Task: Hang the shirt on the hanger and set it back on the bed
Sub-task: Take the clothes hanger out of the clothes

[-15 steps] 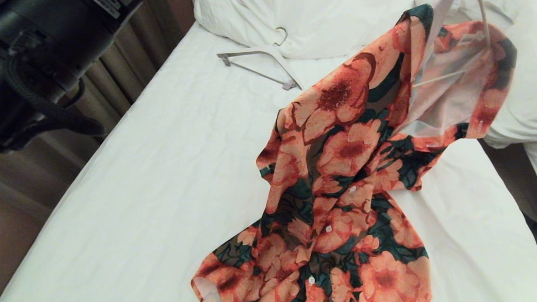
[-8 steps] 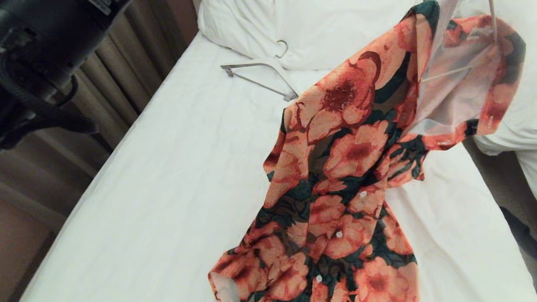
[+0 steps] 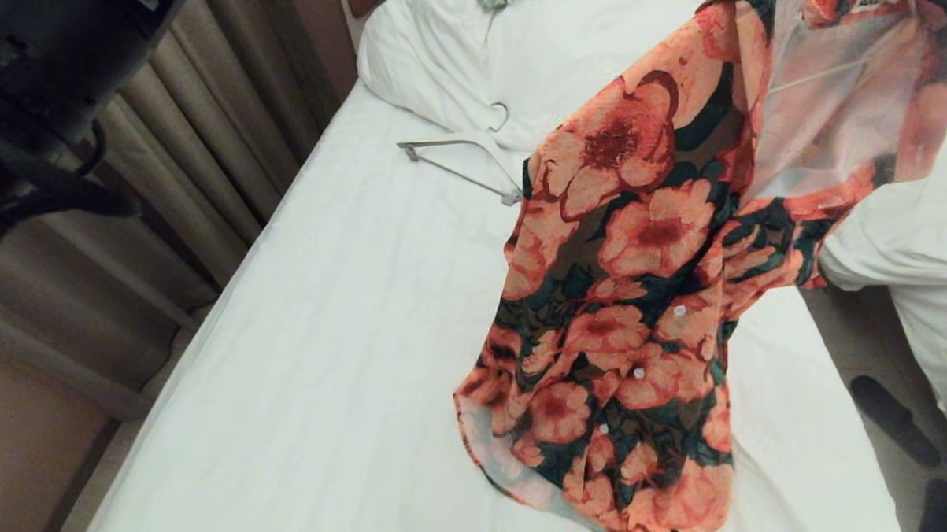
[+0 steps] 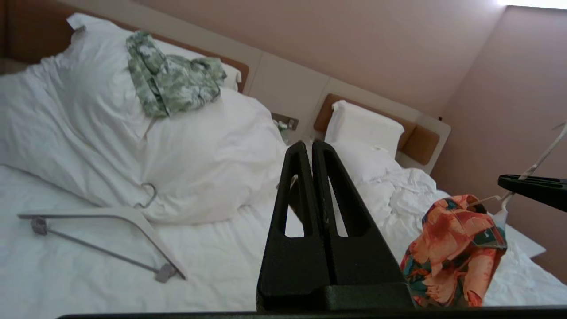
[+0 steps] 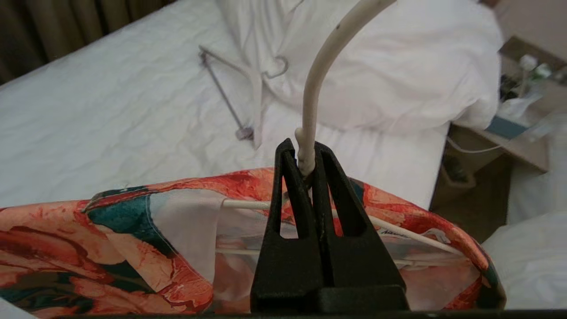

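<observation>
The grey flat hanger [image 3: 470, 162] is taken as the landmark; it lies flat on the sheet of the bed [image 3: 304, 366], with its metal hook against the foot of the pillows [image 3: 514, 68].

Far to the left of the grey flat hanger, curtains [image 3: 202, 157] are seen along the bedside, and the left arm [image 3: 34, 100] is held above them, clear of the sheet. The left gripper [image 4: 312, 148] is seen in its wrist view with both jaws pressed together and nothing between them.

Beyond the grey flat hanger, a pale green leafy garment [image 4: 172, 84] is draped on top of the pillows.

To the right of the grey flat hanger, the shirt [image 3: 648, 291] is suspended, its left edge overlapping that hanger's near end in the head view. The collar end is raised; the hem trails down onto the sheet. The hanger [image 5: 319, 79] is threaded inside the shoulders of the shirt, with its thin bar visible through the open collar.

The right gripper [image 5: 305, 164] is positioned directly above the collar. Its jaws are clamped narrowly on the stem of the hanger, just below the hook.

Further right, a neighbouring bed [image 3: 921, 234] with rumpled white bedding is visible.
</observation>
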